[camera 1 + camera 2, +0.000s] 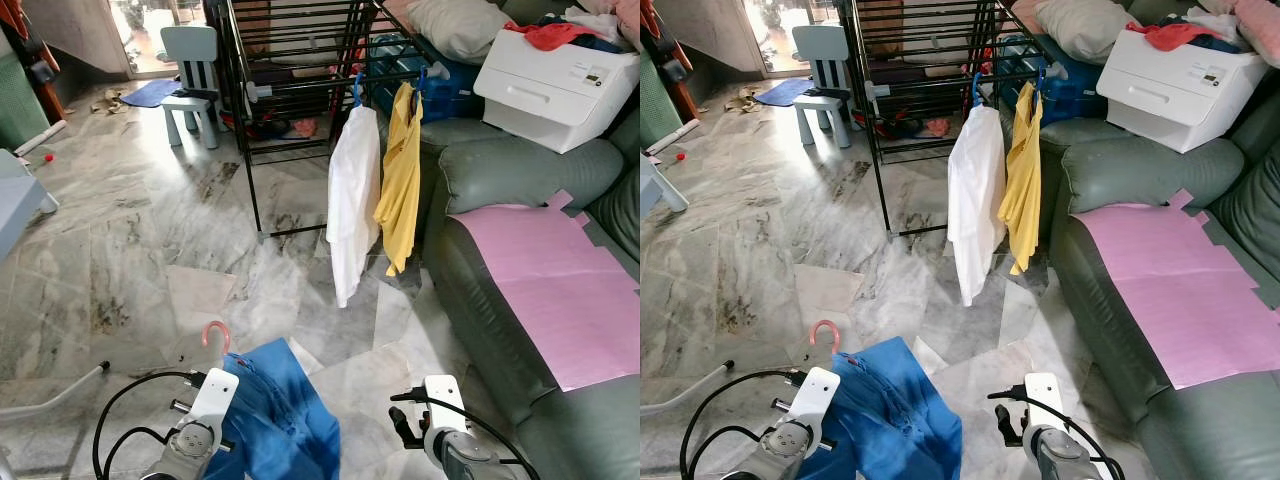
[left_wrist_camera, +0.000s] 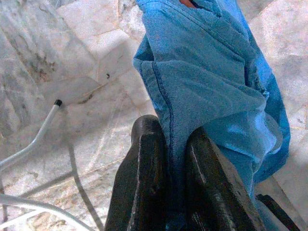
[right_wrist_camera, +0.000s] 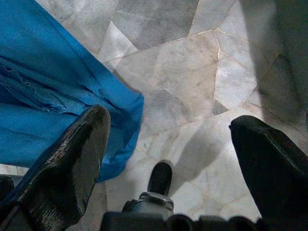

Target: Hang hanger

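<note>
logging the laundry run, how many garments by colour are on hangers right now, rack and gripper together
white shirt hanging on the black drying rack: 1
yellow shirt hanging on the rack beside it: 1
blue garment on a pink hanger, clamped in the left gripper: 1
total: 3
The right gripper is open over the floor.

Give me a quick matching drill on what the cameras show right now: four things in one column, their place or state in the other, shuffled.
Things:
1. blue garment
2. white shirt
3. right end effector
4. pink sheet

Places or states:
A. lying flat on the green sofa
B. open over bare floor, holding nothing
C. hanging on the black drying rack beside a yellow shirt
D. pinched in the left end effector

Pairs: 1-D, 2-C, 3-B, 4-A
</note>
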Tool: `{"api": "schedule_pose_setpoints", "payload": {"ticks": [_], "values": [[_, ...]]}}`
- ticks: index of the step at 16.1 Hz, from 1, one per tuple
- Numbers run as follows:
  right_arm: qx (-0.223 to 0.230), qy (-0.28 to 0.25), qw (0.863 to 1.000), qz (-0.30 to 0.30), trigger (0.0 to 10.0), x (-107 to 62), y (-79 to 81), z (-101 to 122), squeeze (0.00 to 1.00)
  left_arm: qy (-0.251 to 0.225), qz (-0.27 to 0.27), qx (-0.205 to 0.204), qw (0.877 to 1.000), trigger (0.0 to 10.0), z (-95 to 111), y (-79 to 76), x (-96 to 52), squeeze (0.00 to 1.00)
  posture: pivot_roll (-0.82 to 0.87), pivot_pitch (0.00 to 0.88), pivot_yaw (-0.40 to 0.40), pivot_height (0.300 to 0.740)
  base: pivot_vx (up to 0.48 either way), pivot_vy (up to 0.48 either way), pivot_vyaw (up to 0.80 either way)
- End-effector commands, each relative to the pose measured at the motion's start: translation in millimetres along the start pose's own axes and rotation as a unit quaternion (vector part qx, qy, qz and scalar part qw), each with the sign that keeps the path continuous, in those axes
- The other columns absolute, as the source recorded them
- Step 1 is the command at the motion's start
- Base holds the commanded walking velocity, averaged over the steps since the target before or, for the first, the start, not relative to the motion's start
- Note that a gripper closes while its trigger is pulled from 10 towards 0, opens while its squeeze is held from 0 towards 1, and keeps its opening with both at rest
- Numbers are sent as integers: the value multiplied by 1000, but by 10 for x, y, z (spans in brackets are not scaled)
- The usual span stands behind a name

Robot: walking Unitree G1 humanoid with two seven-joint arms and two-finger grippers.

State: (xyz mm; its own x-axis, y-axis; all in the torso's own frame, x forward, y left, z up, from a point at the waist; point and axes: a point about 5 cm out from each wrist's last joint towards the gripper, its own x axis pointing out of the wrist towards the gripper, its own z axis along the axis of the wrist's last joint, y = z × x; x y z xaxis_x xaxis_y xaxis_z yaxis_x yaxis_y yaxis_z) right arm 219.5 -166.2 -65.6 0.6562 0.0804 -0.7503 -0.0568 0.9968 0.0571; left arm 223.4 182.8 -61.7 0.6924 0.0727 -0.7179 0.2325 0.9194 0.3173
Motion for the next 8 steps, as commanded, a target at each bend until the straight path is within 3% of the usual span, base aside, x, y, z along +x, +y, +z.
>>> {"api": "schedule_pose_setpoints", "payload": {"ticks": [1,3,4,8], "values": [[-5,-8,1000,3,10000,11,8,64,0,-14,12,-9,1000,10000,78,61,15,0,-143,0,106,740,0,0,0],[-5,-8,1000,3,10000,11,8,64,0,-14,12,-9,1000,10000,78,61,15,0,-143,0,106,740,0,0,0],[-2,-3,1000,3,10000,8,18,31,0,-7,7,3,1000,10000,39,50,9,0,-145,0,0,740,0,0,0],[-2,-3,1000,3,10000,8,18,31,0,-7,7,3,1000,10000,39,50,9,0,-145,0,0,740,0,0,0]]}}
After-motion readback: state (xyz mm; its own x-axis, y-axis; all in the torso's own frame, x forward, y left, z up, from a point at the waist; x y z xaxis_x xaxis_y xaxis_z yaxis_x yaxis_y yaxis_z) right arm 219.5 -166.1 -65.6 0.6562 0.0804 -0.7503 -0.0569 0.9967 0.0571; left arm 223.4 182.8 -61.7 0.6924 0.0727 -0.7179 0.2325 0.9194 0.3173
